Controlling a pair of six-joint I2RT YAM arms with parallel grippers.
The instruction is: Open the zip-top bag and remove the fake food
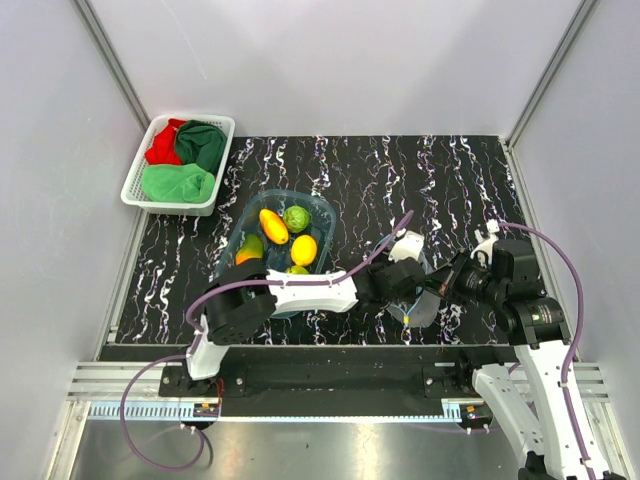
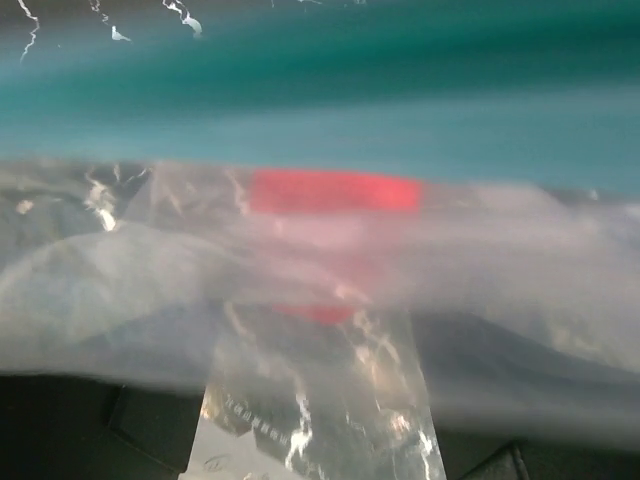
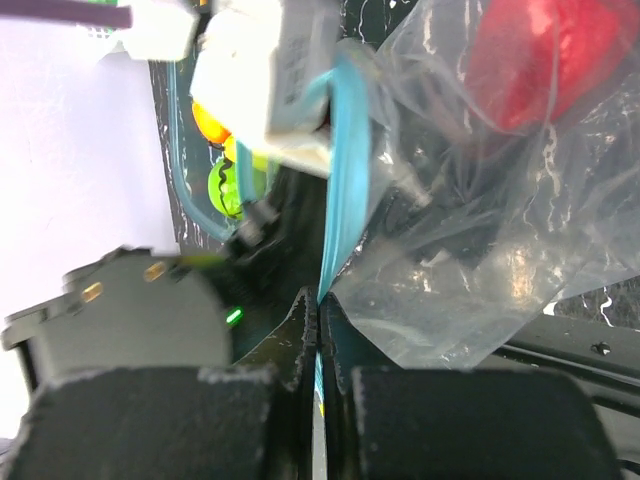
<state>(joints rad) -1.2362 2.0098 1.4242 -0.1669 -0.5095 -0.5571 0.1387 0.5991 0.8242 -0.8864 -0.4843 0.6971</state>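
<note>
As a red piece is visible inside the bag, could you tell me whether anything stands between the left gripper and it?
Yes: the zip-top bag's clear wall lies across the left wrist view, in front of the red fake food. The right gripper pinches the teal zip strip; whether the mouth is open is unclear.

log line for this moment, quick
right gripper: shut on zip-top bag strip | left gripper: at bag | red fake food: in bag
</note>
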